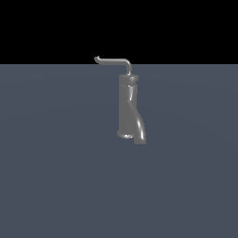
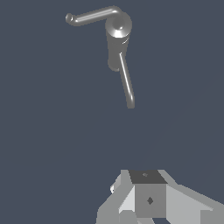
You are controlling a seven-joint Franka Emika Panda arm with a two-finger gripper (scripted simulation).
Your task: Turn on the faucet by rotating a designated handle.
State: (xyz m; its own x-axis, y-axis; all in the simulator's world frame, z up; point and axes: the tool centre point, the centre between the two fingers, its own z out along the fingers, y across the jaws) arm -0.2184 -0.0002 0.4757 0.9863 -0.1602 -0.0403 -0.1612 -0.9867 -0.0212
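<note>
Faucet (image 1: 128,104) stands upright on the grey surface (image 1: 56,176) with its thin handle (image 1: 114,61) on top, well apart from the gripper (image 2: 146,197), whose jaws cannot be judged open or closed, so approach seems unstarted.

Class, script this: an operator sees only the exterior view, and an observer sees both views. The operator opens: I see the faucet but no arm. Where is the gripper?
Observer: The wrist view shows the gripper, apart from the faucet and touching nothing.
Operator: Are its jaws open?
Observer: Cannot tell; the picture's edge cuts off the fingertips.
Operator: Does the handle line up with the spout?
Observer: No. From above, the handle and the spout leave the body in different directions.
</note>
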